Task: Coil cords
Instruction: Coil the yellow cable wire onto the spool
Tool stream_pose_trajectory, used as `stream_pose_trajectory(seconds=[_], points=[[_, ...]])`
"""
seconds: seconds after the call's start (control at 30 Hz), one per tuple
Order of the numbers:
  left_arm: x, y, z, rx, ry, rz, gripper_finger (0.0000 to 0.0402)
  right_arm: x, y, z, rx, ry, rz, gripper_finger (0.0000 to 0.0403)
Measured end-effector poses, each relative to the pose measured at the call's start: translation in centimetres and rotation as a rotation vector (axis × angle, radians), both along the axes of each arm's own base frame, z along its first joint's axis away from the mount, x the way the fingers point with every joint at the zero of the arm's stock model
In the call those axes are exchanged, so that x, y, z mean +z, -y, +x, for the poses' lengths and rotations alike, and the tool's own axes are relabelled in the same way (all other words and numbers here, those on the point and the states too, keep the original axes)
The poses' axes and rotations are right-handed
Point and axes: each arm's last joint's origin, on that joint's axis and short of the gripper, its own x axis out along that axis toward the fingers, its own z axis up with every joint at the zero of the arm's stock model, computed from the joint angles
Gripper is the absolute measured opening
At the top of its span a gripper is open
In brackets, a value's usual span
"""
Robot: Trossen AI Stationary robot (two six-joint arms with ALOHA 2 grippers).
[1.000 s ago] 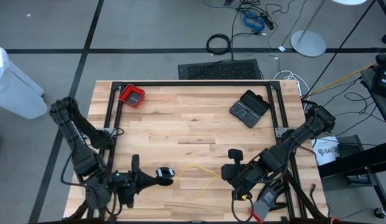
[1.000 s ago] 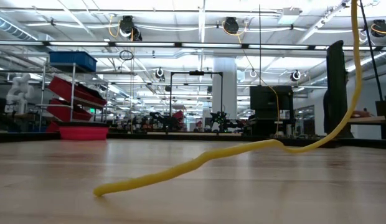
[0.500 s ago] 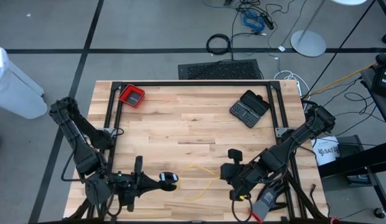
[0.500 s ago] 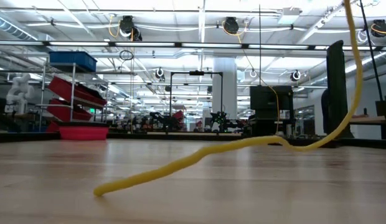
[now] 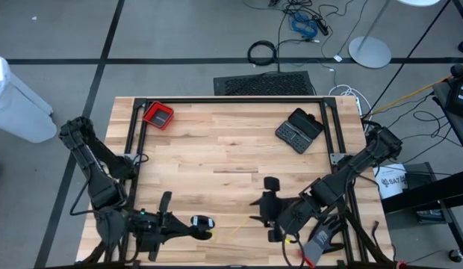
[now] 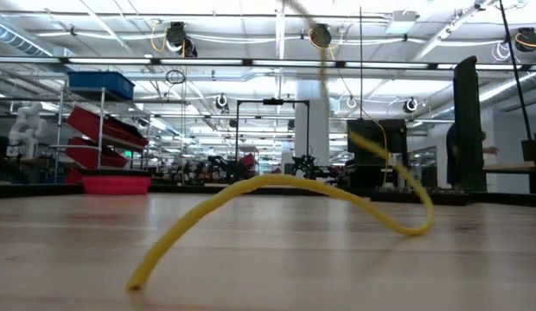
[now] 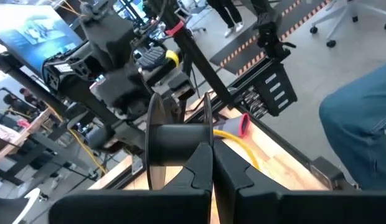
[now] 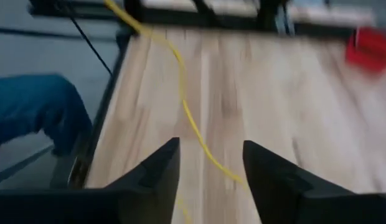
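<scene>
**Yellow cord loose over the worktop between the two pincers**

The left pincer (image 5: 204, 228) sits high over the near edge of the worktop (image 5: 231, 142), its fingers (image 7: 202, 168) pressed together on the rim of a black spool (image 7: 177, 140) that it holds. Just to its right, the yellow cord (image 5: 235, 229) hangs above the wood, a short slanting stretch in the gap between the two pincers. From table height the same cord (image 6: 277, 199) arches up off the boards and dips again, one end resting on the worktop. Further right, the right pincer (image 5: 266, 202) hovers close to the cord with its fingers (image 8: 152, 177) spread wide and nothing between them; the yellow cord (image 8: 183, 102) runs ahead of it above the planks. Well beyond both pincers, a red tray (image 5: 158, 115) and a black case (image 5: 299, 130) rest near the far edge
</scene>
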Motion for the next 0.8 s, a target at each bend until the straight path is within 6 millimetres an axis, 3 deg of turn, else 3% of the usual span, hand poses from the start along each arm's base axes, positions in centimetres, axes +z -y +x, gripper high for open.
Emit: stream_pose_trajectory(seconds=[0.23,0.5,0.8], points=[[0.1,-0.7,0.5,0.139,0.018,-0.008,0.0,1.0,-1.5,1.9,0.137,0.212,-0.032,0.0204],[1.5,-1.3,1.3,0.229,0.112,-0.203,0.0,-1.5,-1.4,4.5,0.162,0.205,-0.183,0.0222],[1.6,-1.3,1.1,0.283,0.134,-0.21,0.0,-3.6,-0.4,6.3,0.135,0.146,-0.208,0.0215]])
